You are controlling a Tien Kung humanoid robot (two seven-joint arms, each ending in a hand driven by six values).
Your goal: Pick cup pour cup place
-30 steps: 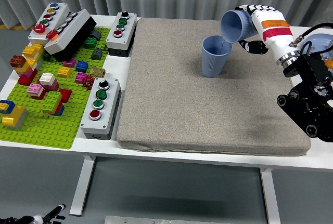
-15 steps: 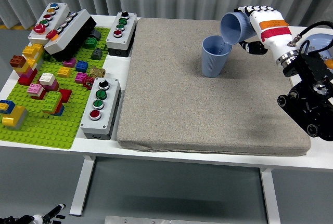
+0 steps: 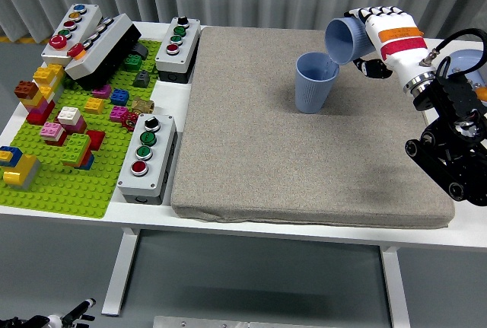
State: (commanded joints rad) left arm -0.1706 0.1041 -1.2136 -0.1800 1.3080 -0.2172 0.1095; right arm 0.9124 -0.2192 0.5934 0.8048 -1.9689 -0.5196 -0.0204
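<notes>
From the head view, my right hand (image 3: 384,27) comes in from the right edge and hangs over the far right part of the grey mat (image 3: 304,122), my fingers (image 3: 374,14) wrapped around a blue cup (image 3: 344,39) that I hold tipped on its side, mouth turned down and to the left. Its lower lip sits just above the far right rim of a second blue cup (image 3: 313,82), which stands upright on the mat near the far edge, right of the mat's middle; I cannot tell whether the two rims touch, and I cannot make out anything passing between them. The mat covers most of the right half of the white surface (image 3: 84,218) and reaches almost to its near edge. Along the mat's left edge stand two grey button boxes, one (image 3: 177,48) by the far corner and one (image 3: 147,153) toward the near side. Left of them lies a green baseplate (image 3: 65,183) strewn with coloured bricks (image 3: 68,126), and at the far left corner two more button boxes (image 3: 87,39) lean one against the other. Behind my wrist, at the right edge, part of a pale blue bowl (image 3: 468,62) shows. My black forearm (image 3: 453,145) crosses the near right corner of the mat.
</notes>
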